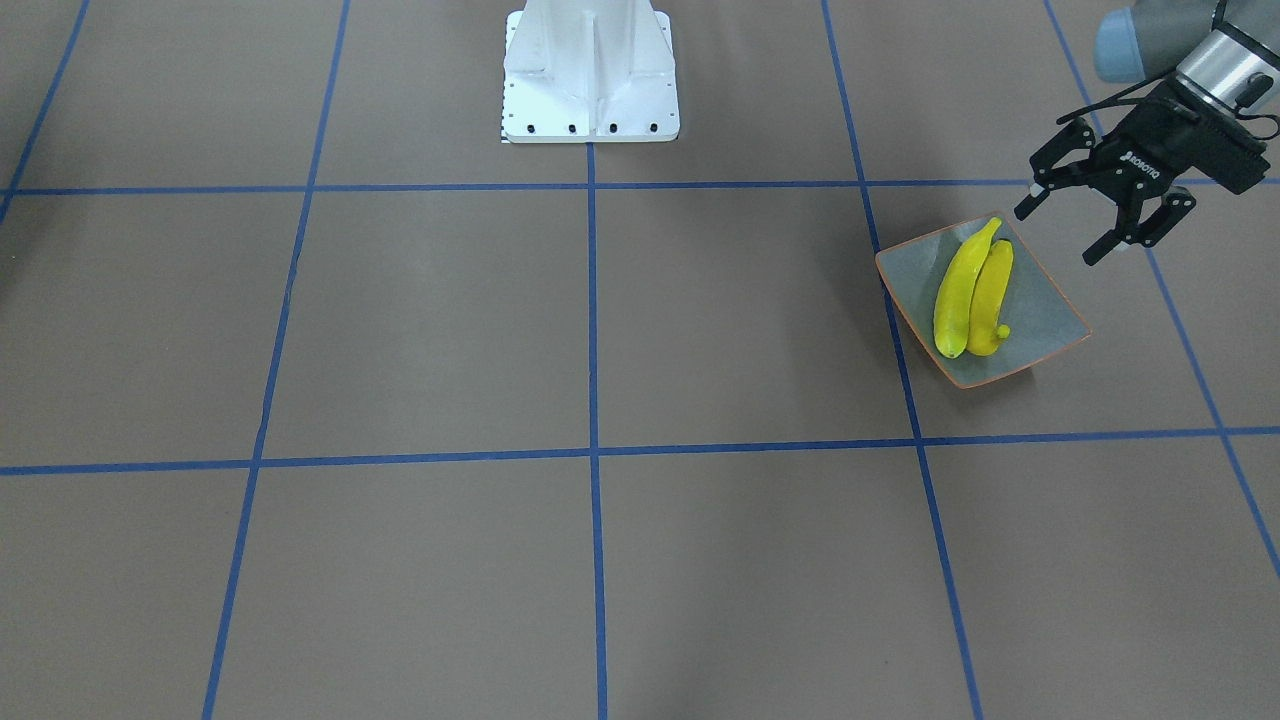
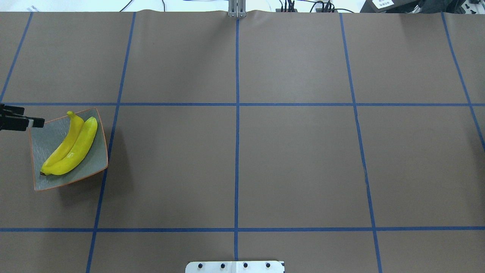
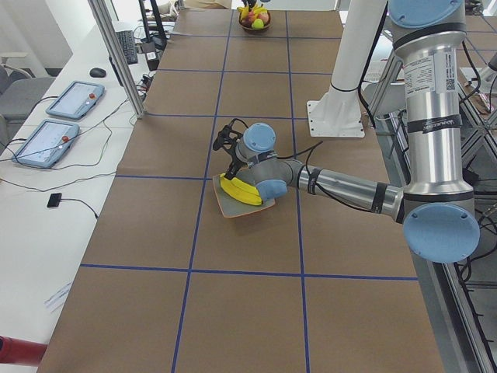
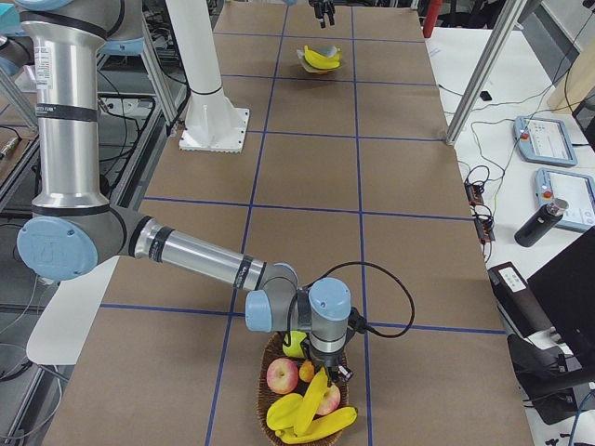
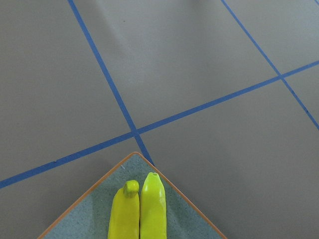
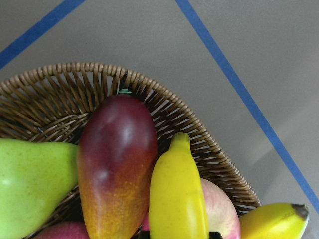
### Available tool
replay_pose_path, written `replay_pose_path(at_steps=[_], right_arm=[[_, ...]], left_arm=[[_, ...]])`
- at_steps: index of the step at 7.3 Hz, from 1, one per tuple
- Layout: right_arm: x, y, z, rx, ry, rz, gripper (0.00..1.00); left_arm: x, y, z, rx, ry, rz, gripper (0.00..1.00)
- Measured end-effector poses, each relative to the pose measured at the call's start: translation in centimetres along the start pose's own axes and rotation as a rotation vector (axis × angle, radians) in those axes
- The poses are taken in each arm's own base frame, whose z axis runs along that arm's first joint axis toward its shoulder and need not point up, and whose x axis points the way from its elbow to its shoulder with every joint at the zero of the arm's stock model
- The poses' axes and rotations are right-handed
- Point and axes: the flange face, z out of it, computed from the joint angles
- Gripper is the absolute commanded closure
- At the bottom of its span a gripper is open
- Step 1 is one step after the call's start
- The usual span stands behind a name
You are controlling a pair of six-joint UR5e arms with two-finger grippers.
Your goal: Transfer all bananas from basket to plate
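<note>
The right fingers (image 4: 339, 370) hang over the basket (image 6: 89, 67), right at a banana (image 6: 177, 194) that leans stem-up on the other fruit. They are clenched on it. The step in hand looks like taking this banana out. To do it well, the fingers should be closed across its thick middle, not the tapering stem, and lift straight up until it clears the rim, since it lies against a mango (image 6: 117, 159) and on an apple (image 6: 222, 209) that a sideways drag would roll. A second banana (image 6: 271, 221) lies just beside it, lower right in the wrist view, with a pear (image 6: 30, 184) beyond the mango. The left fingers (image 1: 1115, 242) are spread, released and holding nothing, raised just beside a corner of the plate (image 1: 1050, 290), where two bananas (image 1: 960, 290) lie side by side, touching. The plate sits at the worktop's (image 1: 740, 320) far end, well apart from the basket.
</note>
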Motion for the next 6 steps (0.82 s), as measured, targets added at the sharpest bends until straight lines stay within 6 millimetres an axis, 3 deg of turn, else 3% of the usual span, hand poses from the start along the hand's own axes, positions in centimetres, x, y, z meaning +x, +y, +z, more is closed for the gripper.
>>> replay_pose_path(at_steps=[3,6], right_arm=[[2.3,-3.7,-3.7,0.026,0.021,0.002,1.0],[5.1,-10.4,-12.1,0.016,0.007,0.072,1.0]], left_arm=[[-0.2,0.1,0.1,-0.002,-0.002,-0.009,0.01],[-0.4,0.2,0.2,-0.006,-0.005,-0.018,0.01]])
